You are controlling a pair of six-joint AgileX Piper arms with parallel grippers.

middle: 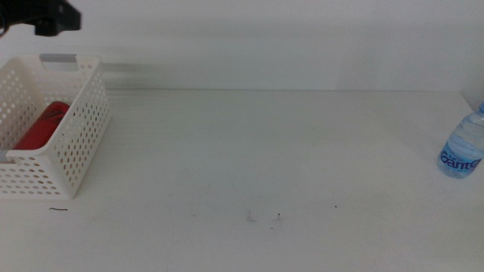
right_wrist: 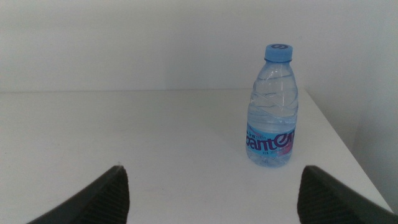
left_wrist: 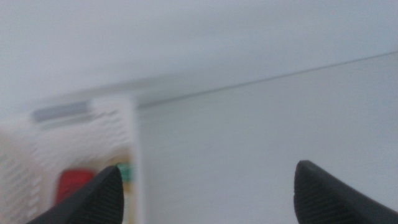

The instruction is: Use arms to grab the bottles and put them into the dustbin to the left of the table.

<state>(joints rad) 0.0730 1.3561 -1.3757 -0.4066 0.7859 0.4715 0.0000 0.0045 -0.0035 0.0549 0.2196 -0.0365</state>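
Left claw [left_wrist: 205, 186]: hanging wide and empty above the dustbin [middle: 76, 162] at the surface's left end.
Dustbin contents: a red can [middle: 41, 128] is lying inside; a green-labelled item is showing beside it in the blurred left wrist view.
Right claw [right_wrist: 211, 190]: sitting wide and empty, facing the water bottle [right_wrist: 272, 112], well apart from it.
Water bottle: standing upright near the surface's right edge.
Step advice: advancing level, straddling the bottle's body below the cap, then closing, seems best.
Surface [middle: 265, 151]: plain white with a few dark specks; a pale wall is running behind.

A plain white wall [middle: 287, 38] stands behind the worktop [middle: 265, 151]. The light is soft and even. Small dark specks mark the near surface.
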